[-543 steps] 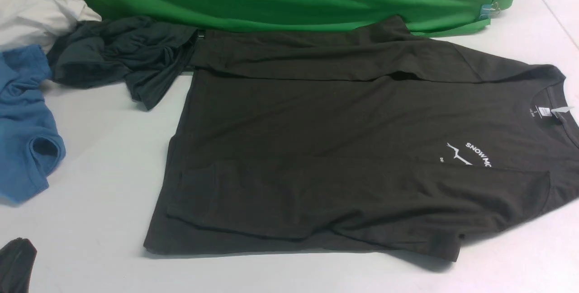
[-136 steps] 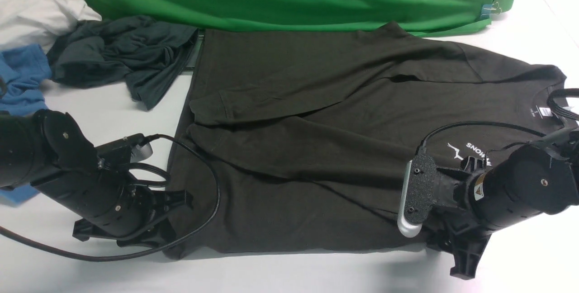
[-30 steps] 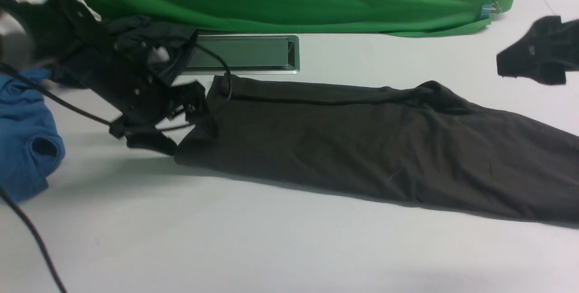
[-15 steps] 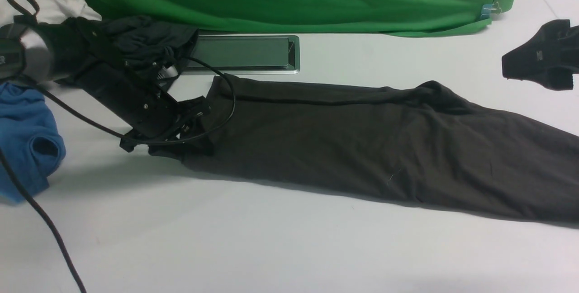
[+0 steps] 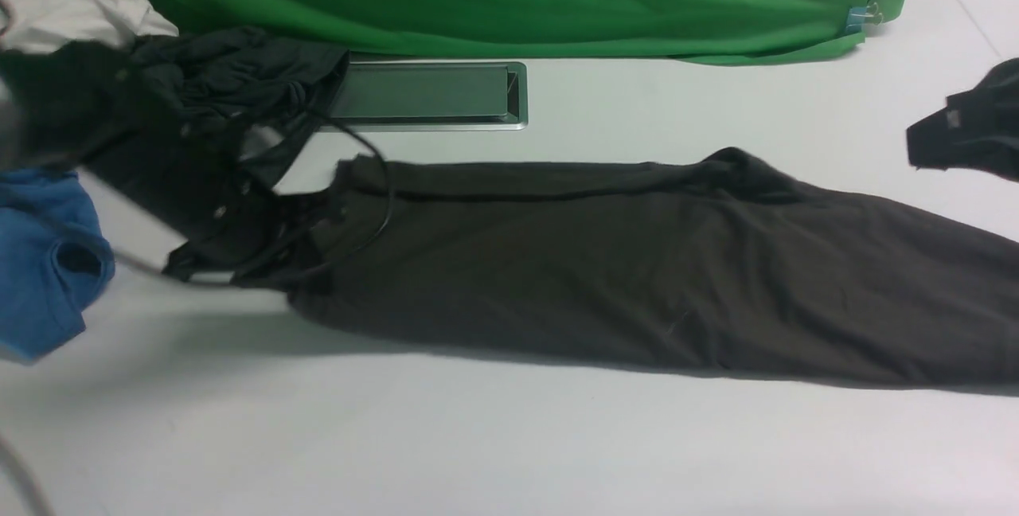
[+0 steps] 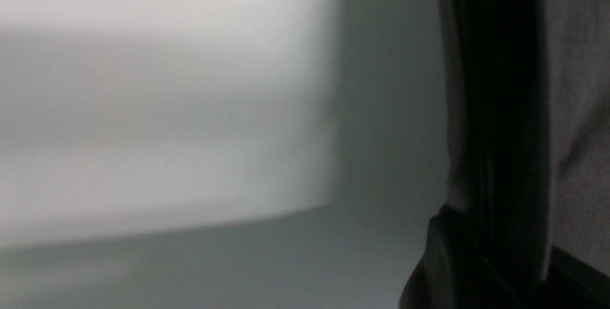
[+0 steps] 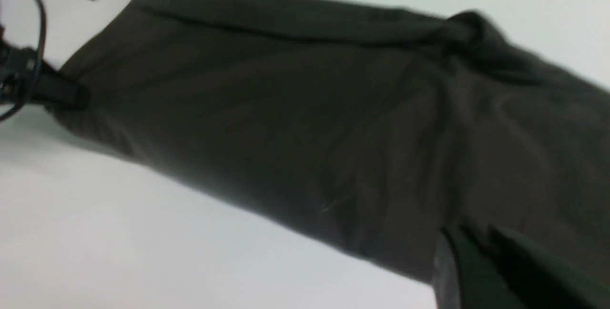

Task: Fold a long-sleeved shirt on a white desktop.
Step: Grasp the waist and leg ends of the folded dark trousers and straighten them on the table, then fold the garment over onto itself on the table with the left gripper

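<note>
Dark brown cotton shirt [image 5: 637,261] lies as one long narrow band across the middle of the desktop [image 5: 478,452], from near the left edge toward the right edge, where it runs out of the front view. Sleeves and print aren't visible, so the lengthwise folds look done. There's a small hump on the far long edge toward the right end. Left gripper [image 5: 239,261] sits at the band's left end, jaws pinched down on the cloth as far as I can judge. That arm is blurred, and the left wrist view gives only a dark strip of fabric beside a finger, so I can't tell how many layers it has. Right gripper [image 5: 923,142] hangs near the right edge of the desktop, on the far side of the band and apart from it, jaws closed with nothing in them. Step in hand, my read: taking the left end for the crosswise fold, or tugging the band straight first. Next move needs all layers caught at that end, then lift just clear, carry over toward the right end and land the edges square. Right gripper has to open and either take the other corner or pin the band so it doesn't slide. Keep the cable [image 5: 388,197] off the cloth. Stay clear of the pile of clothes [image 5: 231,70] at the far left corner and the hatch [image 5: 422,94] just beyond the band.
</note>
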Available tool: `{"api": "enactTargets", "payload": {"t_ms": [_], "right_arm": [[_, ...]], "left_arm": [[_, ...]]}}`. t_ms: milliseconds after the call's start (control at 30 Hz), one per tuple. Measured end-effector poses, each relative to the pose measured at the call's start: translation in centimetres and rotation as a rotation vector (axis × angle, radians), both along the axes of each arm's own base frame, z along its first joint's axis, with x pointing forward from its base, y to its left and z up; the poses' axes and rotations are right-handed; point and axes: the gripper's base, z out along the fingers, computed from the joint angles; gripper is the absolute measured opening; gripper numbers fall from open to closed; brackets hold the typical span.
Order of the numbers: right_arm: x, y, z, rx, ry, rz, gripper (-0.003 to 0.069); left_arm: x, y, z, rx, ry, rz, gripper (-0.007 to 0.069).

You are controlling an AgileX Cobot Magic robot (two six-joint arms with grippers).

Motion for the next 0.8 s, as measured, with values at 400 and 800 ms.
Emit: {"api": "enactTargets", "payload": {"t_ms": [400,800], "right_arm": [[-2.0,0.3,1.8,0.025,-0.102,0.085,0.0018],[-2.8,0.7,2.9,0.115,-0.125,0.096,0.0019]], "left_arm": [[-6.8,6.2,-1.0,-0.004,-0.078,0.375,0.0043],[-1.2,3.4,9.3,-0.241,-0.415,0.201,0.0043]]}}
